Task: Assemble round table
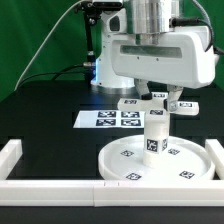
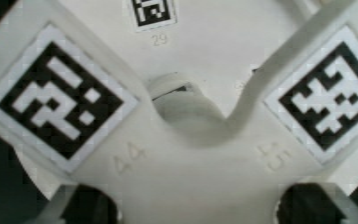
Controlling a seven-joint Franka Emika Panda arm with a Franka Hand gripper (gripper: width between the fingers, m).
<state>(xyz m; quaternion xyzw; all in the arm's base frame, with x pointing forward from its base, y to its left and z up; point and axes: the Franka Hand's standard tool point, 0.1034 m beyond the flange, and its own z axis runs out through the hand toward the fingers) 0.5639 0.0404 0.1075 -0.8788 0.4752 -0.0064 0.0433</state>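
Observation:
The large round disc (image 1: 125,162) lies flat near the front of the table. The short cylindrical leg (image 1: 156,136) stands upright on its middle. The X-shaped cross base (image 1: 183,104) sits level on top of the leg, with its tagged arms spread out. My gripper (image 1: 157,96) hangs straight down over the cross base's centre. In the wrist view the cross base (image 2: 185,110) fills the picture. My gripper (image 2: 206,206) has its dark fingers (image 2: 91,206) close on either side of the base's hub. They are opening to let go of it.
The marker board (image 1: 110,119) lies behind the disc toward the exterior view's left. A low white rail (image 1: 55,188) runs along the front edge, with a short post (image 1: 12,152) at the left. Cables and the arm's base (image 1: 100,68) stand at the back.

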